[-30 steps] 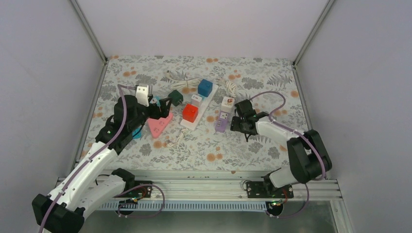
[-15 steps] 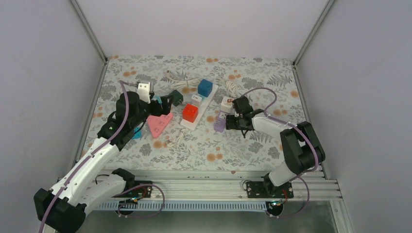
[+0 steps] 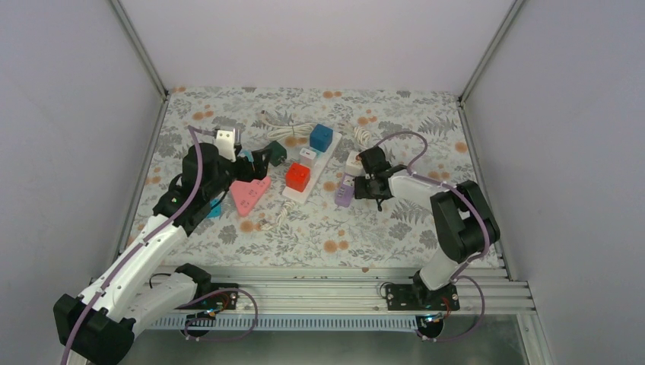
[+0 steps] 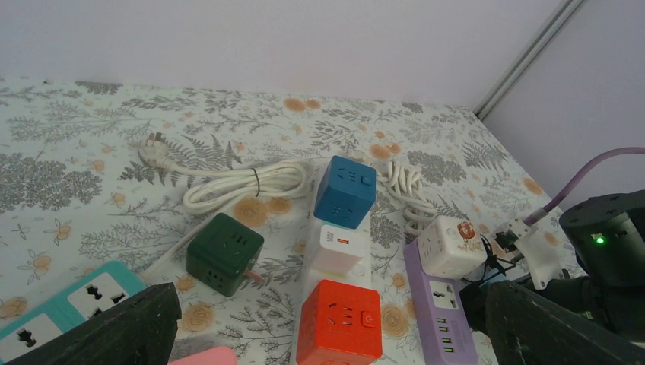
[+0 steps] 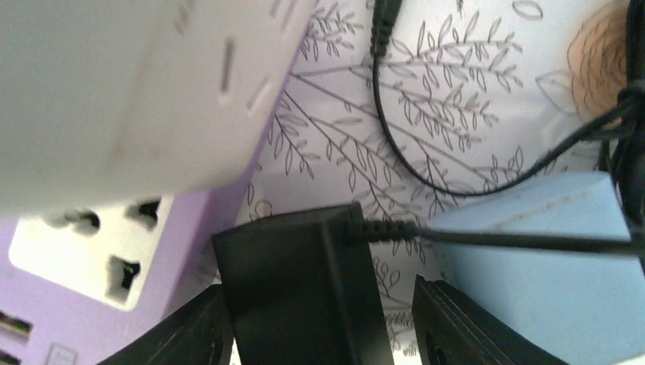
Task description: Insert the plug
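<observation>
Floral cloth [image 3: 327, 232] covers the table, boxed in by pale walls at the back and on both sides, with metal posts in the far corners. Your power strips crowd the middle and left of the cloth. Open cloth runs along the near edge and beside the right wall.

Your right gripper [image 3: 366, 185] sits low at the right edge of the purple strip [image 3: 344, 195]. In the right wrist view, the black plug [image 5: 297, 293] lies on the cloth between its fingers, which stand apart, with a slim gap still showing on one side. The plug is just beside the purple strip's white socket face [image 5: 84, 243], not in it. Its thin cable [image 5: 426, 163] loops away across the cloth. A white cube [image 4: 450, 245] sits on the strip's far end, close above the gripper.

Your left gripper [image 3: 257, 166] hangs over the pink strip [image 3: 247, 196], fingers spread wide and holding nothing. The green cube [image 3: 275, 152] is just beyond it. The white strip [image 3: 312, 163], carrying a red cube [image 3: 297, 176] and a blue cube [image 3: 321, 137], lies between the two arms.
</observation>
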Robot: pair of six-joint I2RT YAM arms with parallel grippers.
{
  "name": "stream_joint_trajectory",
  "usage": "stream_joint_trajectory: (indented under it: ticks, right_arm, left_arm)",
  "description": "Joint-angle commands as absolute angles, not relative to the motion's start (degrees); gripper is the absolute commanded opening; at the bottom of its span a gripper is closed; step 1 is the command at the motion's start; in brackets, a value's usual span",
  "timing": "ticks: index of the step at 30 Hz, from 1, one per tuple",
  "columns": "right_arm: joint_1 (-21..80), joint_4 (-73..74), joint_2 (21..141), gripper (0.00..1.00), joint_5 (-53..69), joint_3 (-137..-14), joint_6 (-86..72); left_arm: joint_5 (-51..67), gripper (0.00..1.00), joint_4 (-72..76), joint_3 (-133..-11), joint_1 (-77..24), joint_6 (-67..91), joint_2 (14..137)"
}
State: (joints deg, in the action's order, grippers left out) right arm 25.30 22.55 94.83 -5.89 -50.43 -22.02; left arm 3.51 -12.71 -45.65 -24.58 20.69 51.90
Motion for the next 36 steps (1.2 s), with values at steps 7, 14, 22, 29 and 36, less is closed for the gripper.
stream_joint_trajectory:
  ticks: [7, 14, 22, 29, 36]
  right_arm:
    - [26.84, 22.95, 97.03, 0.37, -9.00, -53.59, -20.89]
    - [27.16, 24.88, 85.08, 0.36, -7.09, -52.60, -22.11]
    - [27.35, 17.23, 66.81, 0.38, 11.06, -50.86, -15.57]
    - [29.03, 9.92, 60.73, 0.39, 26.56, -49.74, -13.89]
    - [34.49, 3.92, 60.82, 0.41, 31.91, -48.48, -12.49]
  left_arm:
    - [3.34, 1.00, -13.30, -47.78, -24.43, 20.93, 51.48]
    - [5.89, 1.00, -15.05, -49.71, -24.39, 19.82, 52.30]
    - [13.05, 1.00, -13.79, -52.14, -24.34, 21.48, 52.91]
    - [31.63, 1.00, -7.28, -54.53, -24.41, 27.09, 54.54]
    - [45.00, 1.00, -8.41, -57.54, -25.57, 33.05, 63.73]
